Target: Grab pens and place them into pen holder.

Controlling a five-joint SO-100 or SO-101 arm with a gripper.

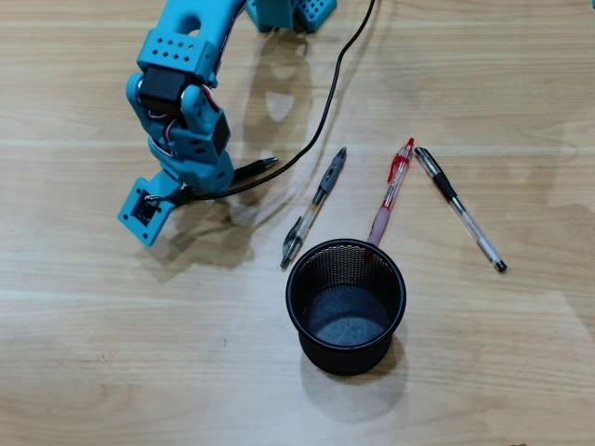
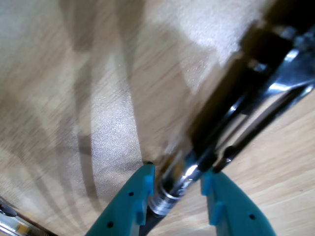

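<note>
My blue gripper [image 1: 216, 182] is at the left of the overhead view, pointing down at the table. In the wrist view the gripper [image 2: 177, 172] is shut on the black pen [image 2: 184, 172], which crosses the jaws at a slant and touches both fingers. From overhead only that pen's end [image 1: 265, 165] sticks out to the right of the arm. The grey-clear pen [image 1: 316, 203], the red-clear pen [image 1: 390, 190] and the black-and-clear pen [image 1: 460, 207] lie flat on the wood. The black mesh pen holder [image 1: 296, 307] stands upright and empty, just below the lying pens.
A black cable [image 1: 335, 79] runs from the top of the table down to the gripper, crossing close to the held pen. The arm's base [image 1: 288, 11] is at the top edge. The table is bare light wood [image 1: 112, 353].
</note>
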